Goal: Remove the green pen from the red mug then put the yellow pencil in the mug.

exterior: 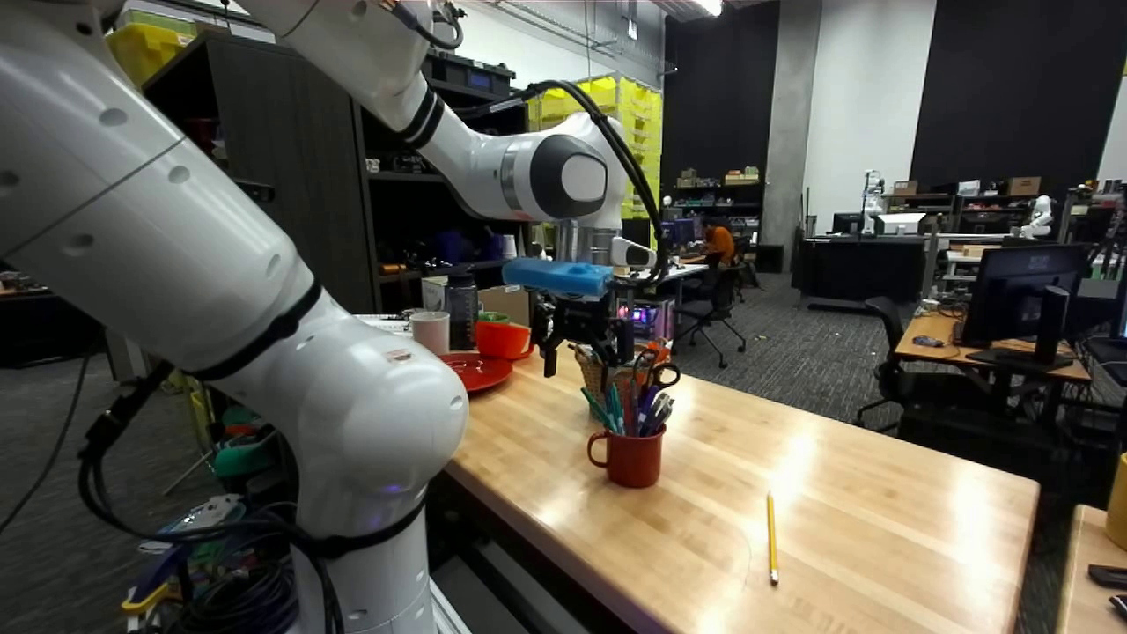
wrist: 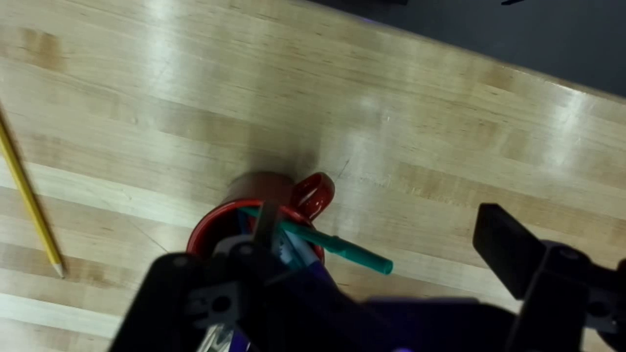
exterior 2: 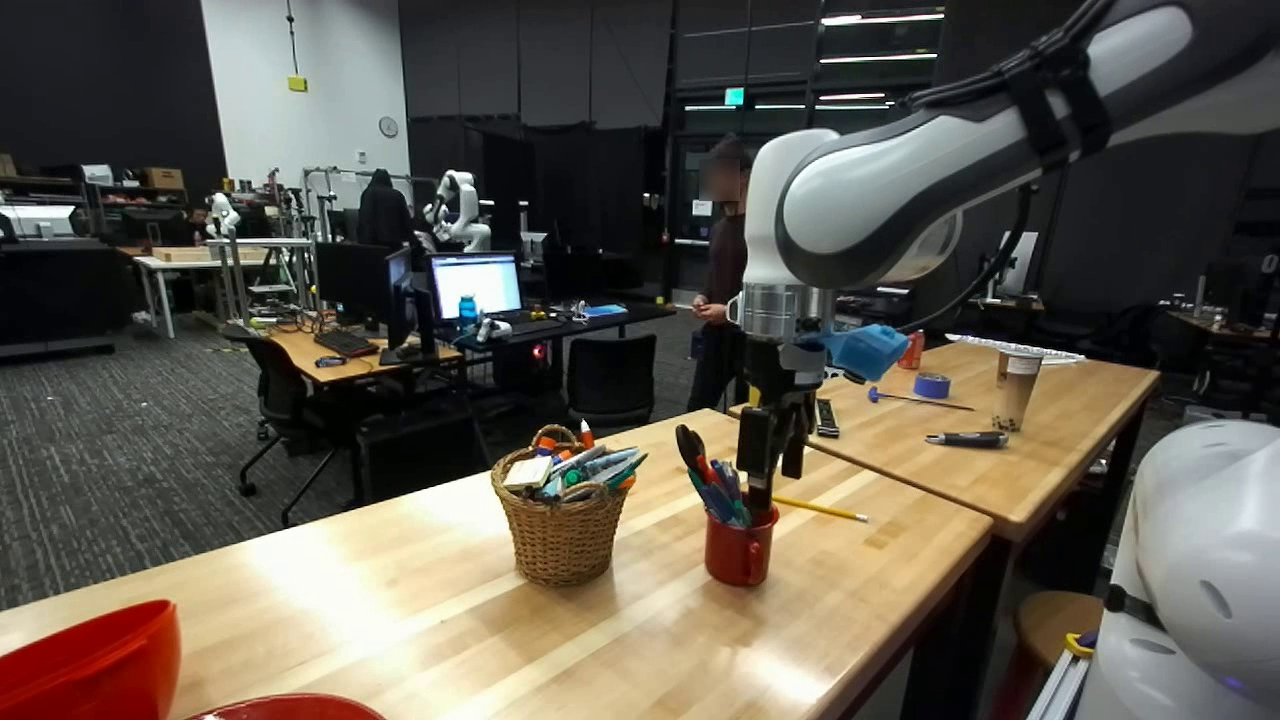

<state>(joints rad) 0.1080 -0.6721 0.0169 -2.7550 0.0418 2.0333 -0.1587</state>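
Above the tabletop point(wrist: 440, 122), the jaws stand wide apart; the wrist view shows the green pen point(wrist: 348, 249) between them. The pen leans out of the mug point(exterior: 636, 460), among other pens point(exterior 2: 720, 498). Apart from the mug, the pencil point(wrist: 30, 201) lies flat on the tabletop. In an exterior view, the mug stands between the pencil and a basket point(exterior 2: 565, 540).

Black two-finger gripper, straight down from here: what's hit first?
Likely the slim pens in the cylindrical dark red mug: in the wrist view one finger of the gripper overlaps its mouth. The straight green pen shows between the fingers. Depth is unclear; can't say which pen.
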